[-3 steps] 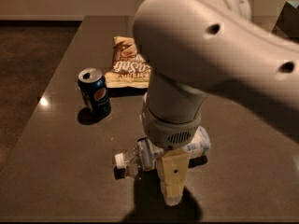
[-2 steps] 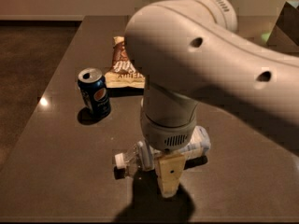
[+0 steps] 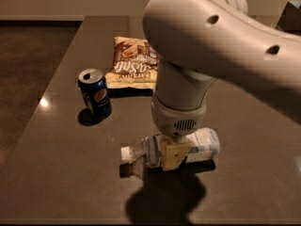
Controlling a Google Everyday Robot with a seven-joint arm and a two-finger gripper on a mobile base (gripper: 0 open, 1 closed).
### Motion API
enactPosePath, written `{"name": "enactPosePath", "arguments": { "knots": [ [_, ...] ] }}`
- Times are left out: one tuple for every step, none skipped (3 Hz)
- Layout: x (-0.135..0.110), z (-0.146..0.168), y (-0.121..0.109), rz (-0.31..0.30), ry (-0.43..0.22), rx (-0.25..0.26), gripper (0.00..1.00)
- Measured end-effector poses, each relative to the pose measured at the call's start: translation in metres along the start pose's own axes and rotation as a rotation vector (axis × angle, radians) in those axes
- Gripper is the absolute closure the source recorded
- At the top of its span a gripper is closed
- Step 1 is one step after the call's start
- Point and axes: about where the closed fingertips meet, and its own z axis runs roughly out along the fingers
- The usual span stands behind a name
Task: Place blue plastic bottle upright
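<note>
The blue plastic bottle (image 3: 203,145) is clear with a white cap pointing left and a pale blue-and-white label. It lies on its side near the front of the dark table (image 3: 61,178). My gripper (image 3: 175,155) hangs straight down from the big white arm and is closing around the bottle's middle. One yellowish finger (image 3: 173,158) shows in front of the bottle; the other is hidden behind it. The bottle rests on the table, with a shadow under its cap end.
A dark blue Pepsi can (image 3: 95,92) stands upright to the left of the bottle. A brown and white snack bag (image 3: 131,62) lies flat behind it. The table's left edge runs close to the can. The arm hides the back right part of the table.
The gripper has come down a little, and is closing on the bottle. The arm's upper part has swung to the right. The can and bag have not moved.
</note>
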Motion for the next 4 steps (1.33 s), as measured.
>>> {"name": "enactPosePath", "arguments": {
  "knots": [
    [0.011, -0.024, -0.022, 0.061, -0.134, 0.009, 0.88],
    [0.019, -0.055, -0.044, 0.134, -0.32, 0.033, 1.0],
    [0.024, -0.079, -0.061, 0.192, -0.488, 0.064, 1.0],
    [0.027, -0.096, -0.073, 0.238, -0.635, 0.086, 1.0]
  ]
}}
